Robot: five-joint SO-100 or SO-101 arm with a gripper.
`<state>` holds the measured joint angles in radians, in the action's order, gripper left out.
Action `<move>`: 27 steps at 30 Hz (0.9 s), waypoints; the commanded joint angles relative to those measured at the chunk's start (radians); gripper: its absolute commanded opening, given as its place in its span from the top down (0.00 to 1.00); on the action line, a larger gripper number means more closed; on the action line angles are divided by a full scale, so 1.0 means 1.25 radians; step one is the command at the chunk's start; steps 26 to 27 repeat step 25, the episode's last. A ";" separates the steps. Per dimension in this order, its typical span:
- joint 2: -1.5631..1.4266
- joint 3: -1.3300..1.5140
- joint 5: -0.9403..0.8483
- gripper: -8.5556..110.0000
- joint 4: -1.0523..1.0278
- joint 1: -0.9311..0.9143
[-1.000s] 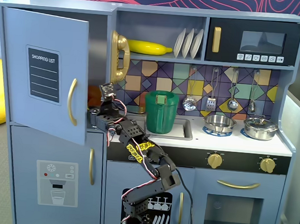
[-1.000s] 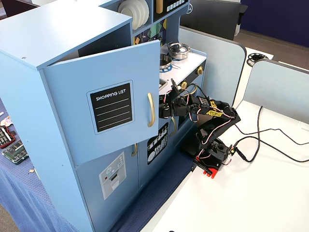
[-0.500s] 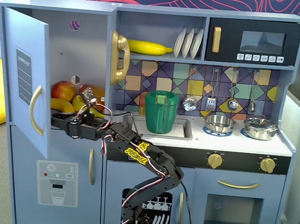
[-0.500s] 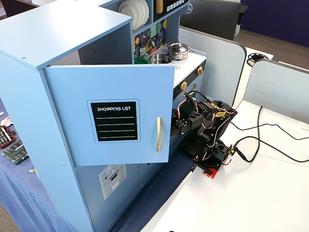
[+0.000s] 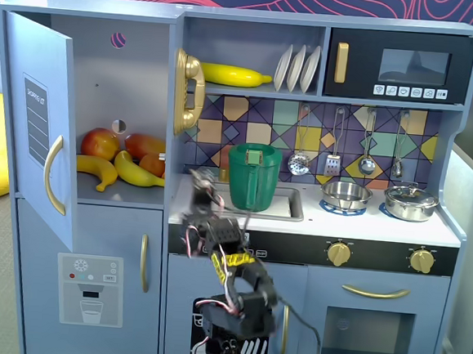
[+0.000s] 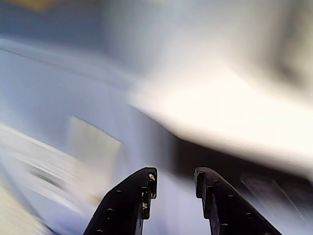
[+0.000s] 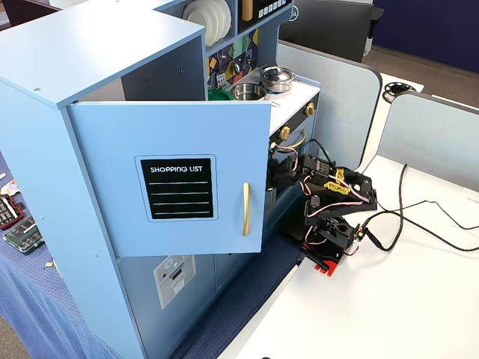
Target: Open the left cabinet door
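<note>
The left cabinet door (image 5: 40,120) is blue-grey with a black "SHOPPING LIST" panel (image 7: 177,188) and a vertical gold handle (image 5: 54,175). It stands swung wide open in both fixed views (image 7: 112,134). My gripper (image 5: 206,183) is to the right of the open compartment, at the counter's front edge, apart from the door and its handle (image 7: 245,209). In a fixed view the gripper (image 7: 275,170) is just past the door's free edge. In the blurred wrist view the gripper (image 6: 176,176) has its jaws apart with nothing between them.
Apples and bananas (image 5: 123,164) lie in the open compartment. Below is a door with an ice-dispenser graphic (image 5: 88,288). A green pot (image 5: 253,177) stands in the sink and a gold phone (image 5: 188,91) hangs beside the compartment. Cables (image 7: 419,217) lie on the white table.
</note>
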<state>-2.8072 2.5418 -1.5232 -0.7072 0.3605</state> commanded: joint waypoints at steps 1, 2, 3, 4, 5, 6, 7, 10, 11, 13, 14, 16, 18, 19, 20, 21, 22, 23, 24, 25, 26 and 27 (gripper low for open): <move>-0.113 0.148 0.038 0.93 -0.081 -0.177; -0.136 0.188 0.026 0.93 -0.114 -0.204; -0.161 0.226 0.021 0.93 -0.147 -0.226; -0.187 0.260 0.021 0.93 -0.188 -0.242; -0.214 0.288 0.029 0.93 -0.222 -0.252; -0.239 0.314 0.054 0.93 -0.256 -0.259; -0.261 0.336 0.070 0.93 -0.288 -0.265; -0.296 0.363 0.076 0.93 -0.388 -0.281; -0.295 0.363 0.086 0.93 -0.415 -0.281; -0.296 0.363 0.055 0.93 -0.490 -0.295; -0.296 0.363 0.045 0.93 -0.523 -0.297; -0.296 0.363 0.063 0.93 -0.569 -0.296; -0.296 0.363 0.064 0.93 -0.604 -0.297; -0.296 0.363 0.064 0.93 -0.619 -0.297; -0.296 0.363 0.052 0.93 -0.638 -0.297; -0.296 0.363 0.044 0.93 -0.652 -0.297; -0.296 0.363 0.058 0.93 -0.654 -0.296; -0.296 0.363 0.066 0.93 -0.653 -0.295; -0.296 0.363 0.074 0.93 -0.652 -0.295; -0.297 0.363 0.071 0.93 -0.650 -0.295; -0.297 0.363 0.071 0.93 -0.650 -0.295; -0.297 0.363 0.071 0.93 -0.650 -0.295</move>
